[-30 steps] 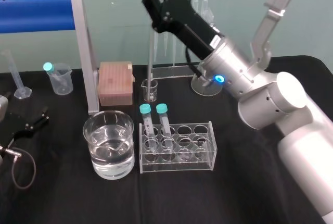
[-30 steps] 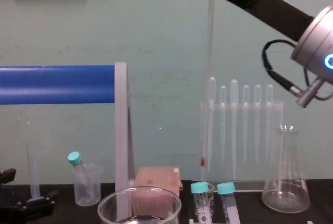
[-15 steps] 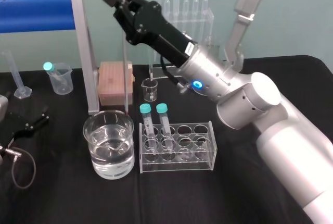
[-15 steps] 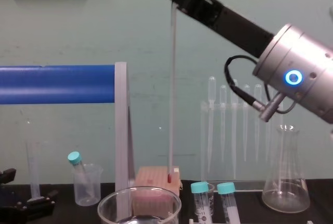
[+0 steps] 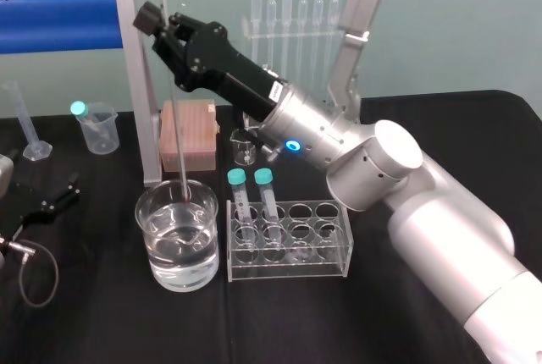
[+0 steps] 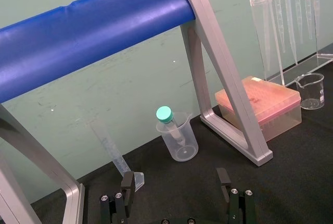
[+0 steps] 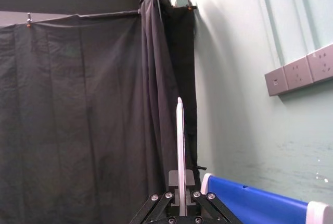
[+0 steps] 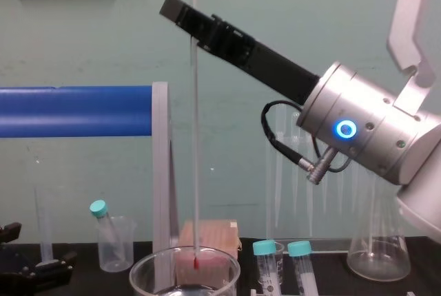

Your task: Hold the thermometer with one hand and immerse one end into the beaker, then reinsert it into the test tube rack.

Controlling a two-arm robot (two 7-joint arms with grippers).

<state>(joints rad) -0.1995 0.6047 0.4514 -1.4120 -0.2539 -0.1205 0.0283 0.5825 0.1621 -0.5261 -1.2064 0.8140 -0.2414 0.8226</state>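
Chest view: right gripper (image 8: 187, 17) clamped on thermometer (image 8: 193, 138), rod upright. Red tip inside beaker (image 8: 141, 268) mouth; wet or not, can't tell. Beaker at 9 o'clock from test tube rack (image 5: 332, 256). Dip just starting; return to rack left. Left gripper (image 6: 174, 193) parked, fingers apart.
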